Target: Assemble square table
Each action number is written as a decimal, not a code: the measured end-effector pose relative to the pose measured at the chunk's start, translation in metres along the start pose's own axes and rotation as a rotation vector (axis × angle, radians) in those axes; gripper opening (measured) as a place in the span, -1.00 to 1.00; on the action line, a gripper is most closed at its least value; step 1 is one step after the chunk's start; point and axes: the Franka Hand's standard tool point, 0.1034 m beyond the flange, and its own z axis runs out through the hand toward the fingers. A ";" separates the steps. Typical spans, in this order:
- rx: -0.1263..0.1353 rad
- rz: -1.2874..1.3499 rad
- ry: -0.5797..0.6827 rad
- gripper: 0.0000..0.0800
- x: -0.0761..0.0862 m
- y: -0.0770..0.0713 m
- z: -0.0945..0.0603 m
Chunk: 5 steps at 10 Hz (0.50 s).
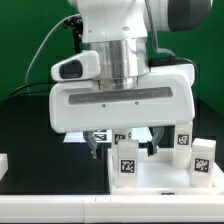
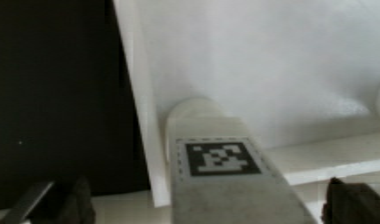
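the arm's bulky white wrist housing fills most of the exterior view and hides the centre of the work area. the gripper (image 1: 122, 150) hangs below it with its jaws apart and a tagged white leg between them; in the wrist view only the dark fingertips (image 2: 55, 203) show, cut off by the frame edge. the tabletop panel (image 1: 160, 176) lies flat on the black table (image 1: 30, 130), its near edge and much of its far edge in view. four tagged legs (image 1: 128, 160) stand upright on the panel towards the exterior view's right; whether others stand behind the arm cannot be told. in the wrist view one leg (image 2: 219, 158) sits on the panel (image 2: 258, 60) between the fingertips, and a second rounded white shape at the frame edge is too cropped to name. a green backdrop (image 1: 30, 30) closes the scene behind. black table lies bare beside the panel's edge.
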 end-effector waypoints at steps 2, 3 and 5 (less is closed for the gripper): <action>0.000 0.018 0.000 -0.04 0.000 0.000 0.000; 0.000 0.056 0.000 -0.29 0.000 0.000 0.000; 0.000 0.183 0.001 -0.29 0.000 0.001 0.000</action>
